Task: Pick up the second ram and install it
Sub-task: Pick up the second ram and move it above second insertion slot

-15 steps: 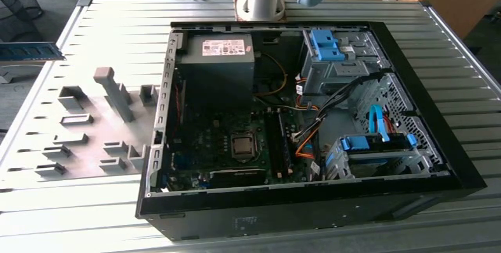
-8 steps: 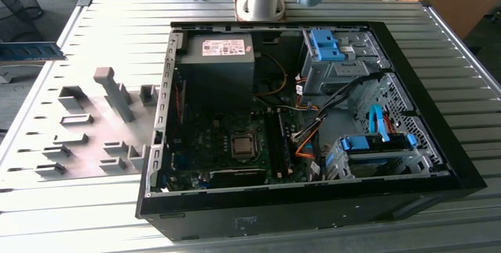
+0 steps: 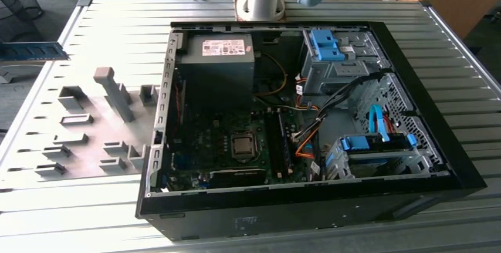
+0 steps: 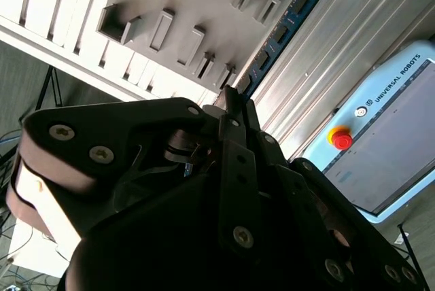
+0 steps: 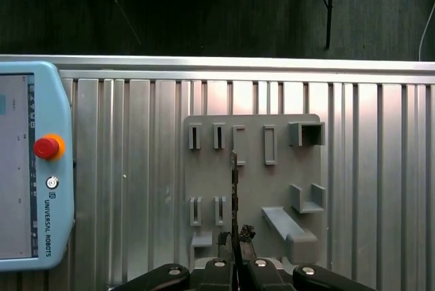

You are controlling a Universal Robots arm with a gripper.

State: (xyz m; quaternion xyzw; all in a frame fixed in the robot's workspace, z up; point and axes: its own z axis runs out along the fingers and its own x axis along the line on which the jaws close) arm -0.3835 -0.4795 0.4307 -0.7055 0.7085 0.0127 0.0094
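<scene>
I have the black metal gripper (image 5: 235, 240) pinched narrow on one end of the second ram (image 4: 282, 29), a thin blue-green circuit-board stick studded with small dark chips. In the first wrist view the second ram (image 5: 234, 182) shows edge-on as a dark sliver. It hangs in the air above the flat matte-grey fixture plate (image 5: 255, 182), clear of the plate's raised rectangular holders.

In the exterior view that plate (image 3: 94, 130) lies on the ribbed aluminium table (image 3: 117, 24), just beside the open black tower case (image 3: 313, 209), on the exterior view's left of it. Inside the case I see:

- a dark green motherboard (image 3: 211, 147) lying flat with a square metal socket
- a boxy dark power supply with a white label (image 3: 215, 59) at the far end
- perforated grey sheet-metal drive cages carrying chunky bright-blue plastic latches (image 3: 325, 44)
- a flat blue cable (image 3: 374, 119) among loose orange and black wires

A pale-blue pendant with a round red button (image 5: 27, 168) rests on the table near the plate.
</scene>
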